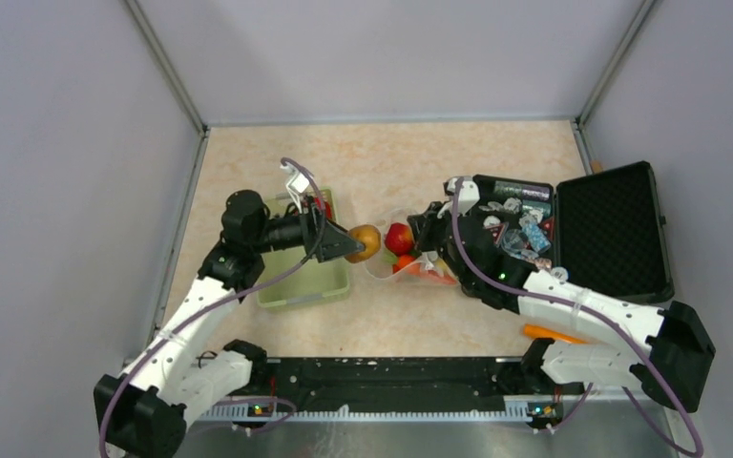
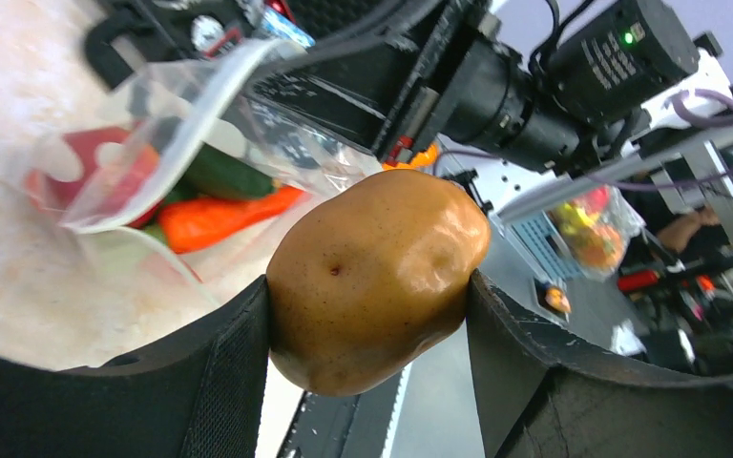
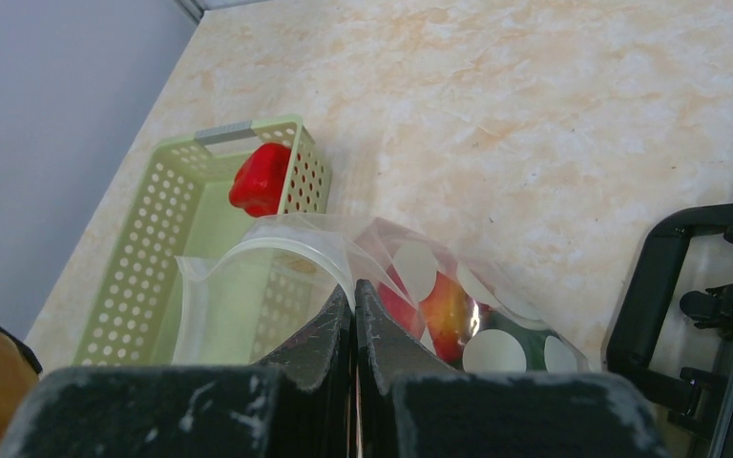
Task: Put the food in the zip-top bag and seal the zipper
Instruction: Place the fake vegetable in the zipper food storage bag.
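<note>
My left gripper (image 1: pixel 351 245) is shut on a brown potato (image 1: pixel 366 241), also large in the left wrist view (image 2: pixel 372 277), held just left of the bag's mouth. The clear dotted zip-top bag (image 1: pixel 410 256) lies mid-table with red, orange and green food inside (image 2: pixel 212 200). My right gripper (image 3: pixel 354 291) is shut on the bag's mouth edge, holding the whitish zipper strip (image 3: pixel 277 248) curved open. A red pepper (image 3: pixel 261 178) sits in the pale green basket (image 3: pixel 167 248). An orange carrot (image 1: pixel 555 335) lies near the right arm's base.
An open black case (image 1: pixel 611 229) with shiny packets (image 1: pixel 520 227) stands at the right, its handle (image 3: pixel 663 305) close to the bag. The green basket (image 1: pixel 301 286) is under my left arm. Grey walls enclose the table.
</note>
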Controlling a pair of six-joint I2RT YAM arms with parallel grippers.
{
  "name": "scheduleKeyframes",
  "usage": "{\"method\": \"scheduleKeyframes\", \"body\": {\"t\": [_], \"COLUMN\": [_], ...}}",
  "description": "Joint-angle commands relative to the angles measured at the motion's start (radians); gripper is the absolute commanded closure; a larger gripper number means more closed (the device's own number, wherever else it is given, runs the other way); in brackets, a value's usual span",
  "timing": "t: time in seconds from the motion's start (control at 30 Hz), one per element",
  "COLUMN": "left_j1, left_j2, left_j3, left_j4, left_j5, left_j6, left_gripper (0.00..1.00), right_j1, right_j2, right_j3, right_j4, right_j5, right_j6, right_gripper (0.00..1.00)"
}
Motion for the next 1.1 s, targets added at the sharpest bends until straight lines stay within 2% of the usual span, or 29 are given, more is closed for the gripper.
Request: {"method": "scheduleKeyframes", "body": {"t": [0.0, 0.23, 0.47, 0.57, 0.63, 0.73, 0.87, 1.07], "left_j1": [-0.083, -0.177, -0.250, -0.285, -0.295, -0.319, -0.350, -0.361], "left_j2": [0.036, 0.097, 0.181, 0.223, 0.267, 0.290, 0.297, 0.323], "left_j3": [0.035, 0.047, 0.096, 0.137, 0.175, 0.192, 0.210, 0.252], "left_j4": [0.057, 0.041, 0.036, -0.086, -0.201, -0.267, -0.278, -0.320], "left_j5": [-0.002, -0.219, -0.312, -0.475, -0.531, -0.619, -0.698, -0.695], "left_j6": [0.010, 0.004, -0.010, 0.011, 0.035, 0.038, 0.046, 0.059], "left_gripper": [0.77, 0.78, 0.76, 0.75, 0.77, 0.77, 0.74, 0.61], "right_j1": [-0.005, -0.005, -0.004, -0.005, -0.004, -0.004, -0.005, -0.004], "right_j2": [-0.005, -0.019, -0.020, -0.023, -0.028, -0.038, -0.053, -0.071], "right_j3": [0.038, 0.029, 0.028, 0.030, 0.029, 0.028, 0.023, 0.017], "right_j4": [0.025, 0.028, 0.047, 0.039, 0.037, 0.034, 0.048, 0.038], "right_j5": [-0.009, -0.026, -0.050, -0.053, -0.053, -0.047, -0.049, -0.042], "right_j6": [0.010, 0.020, 0.023, 0.023, 0.021, 0.019, 0.017, 0.013], "right_gripper": [1.00, 1.00, 1.00, 1.00, 1.00, 1.00, 1.00, 1.00]}}
